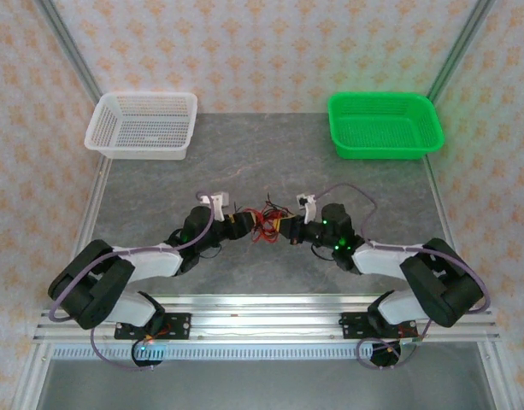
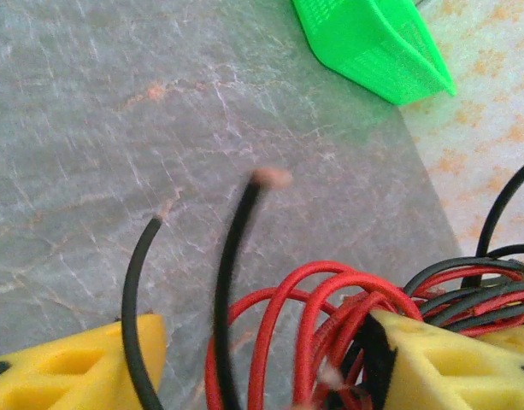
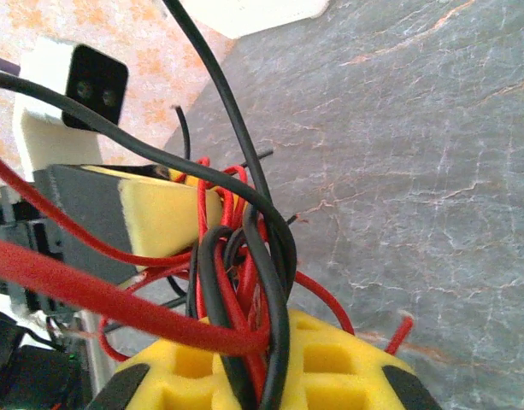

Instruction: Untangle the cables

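The cables (image 1: 266,224) form a small red and black tangle at the table's middle, between both grippers. My left gripper (image 1: 247,225) reaches in from the left. In the left wrist view its yellow jaws stand apart (image 2: 262,367), with red loops (image 2: 330,316) and two black wire ends rising in the gap, none pinched. My right gripper (image 1: 289,229) comes from the right, and its yellow jaws (image 3: 262,376) are shut on a bundle of red and black strands (image 3: 244,273). One left finger (image 3: 167,213) shows just behind the tangle.
A white basket (image 1: 142,125) stands at the back left and a green basket (image 1: 384,125) at the back right, its corner also visible (image 2: 373,43). Grey marbled tabletop (image 1: 270,162) lies between them and the arms.
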Controlling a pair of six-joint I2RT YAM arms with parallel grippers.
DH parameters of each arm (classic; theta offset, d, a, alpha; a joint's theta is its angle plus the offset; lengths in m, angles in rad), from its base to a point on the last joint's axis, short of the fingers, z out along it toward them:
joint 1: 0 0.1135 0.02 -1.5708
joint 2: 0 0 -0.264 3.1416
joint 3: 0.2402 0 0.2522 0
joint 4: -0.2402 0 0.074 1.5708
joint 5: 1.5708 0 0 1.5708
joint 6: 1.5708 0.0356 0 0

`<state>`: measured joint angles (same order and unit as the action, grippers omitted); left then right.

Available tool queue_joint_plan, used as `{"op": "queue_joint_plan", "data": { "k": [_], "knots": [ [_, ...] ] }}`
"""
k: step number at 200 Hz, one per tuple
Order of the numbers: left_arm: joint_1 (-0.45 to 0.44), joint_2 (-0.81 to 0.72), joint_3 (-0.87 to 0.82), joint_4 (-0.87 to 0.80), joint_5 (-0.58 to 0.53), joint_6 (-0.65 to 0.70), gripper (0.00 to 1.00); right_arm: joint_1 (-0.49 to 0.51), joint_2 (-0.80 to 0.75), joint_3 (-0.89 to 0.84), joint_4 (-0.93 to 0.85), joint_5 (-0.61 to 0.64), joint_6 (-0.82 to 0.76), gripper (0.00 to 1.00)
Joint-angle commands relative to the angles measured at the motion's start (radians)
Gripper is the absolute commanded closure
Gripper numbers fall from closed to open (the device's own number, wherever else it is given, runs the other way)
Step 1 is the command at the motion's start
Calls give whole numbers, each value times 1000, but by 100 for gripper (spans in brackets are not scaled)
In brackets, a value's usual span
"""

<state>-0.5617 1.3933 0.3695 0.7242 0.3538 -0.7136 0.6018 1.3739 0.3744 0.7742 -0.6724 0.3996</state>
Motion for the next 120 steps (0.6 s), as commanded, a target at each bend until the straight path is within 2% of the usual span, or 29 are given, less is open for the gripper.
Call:
{"op": "queue_joint_plan", "data": {
  "k": [1,20,34,54,78,94,120],
  "knots": [
    [-13,19,-43,166,67,-51,55,7,-42,-10,249,-32,130,100],
    [-15,15,-72,253,97,-84,85,7,-40,-1,255,-17,174,100],
    [-15,-1,-96,305,101,-102,100,7,-36,8,245,-2,205,100],
    [-15,-46,-114,297,72,-100,100,7,-30,38,154,63,255,100],
    [-16,-98,-104,167,2,-59,100,6,14,117,-104,172,322,100],
    [-15,-118,-111,105,-49,-47,100,6,51,127,-171,196,378,100],
    [-15,-125,-156,113,-95,-73,100,6,88,100,-199,231,459,87]
  ]
}}
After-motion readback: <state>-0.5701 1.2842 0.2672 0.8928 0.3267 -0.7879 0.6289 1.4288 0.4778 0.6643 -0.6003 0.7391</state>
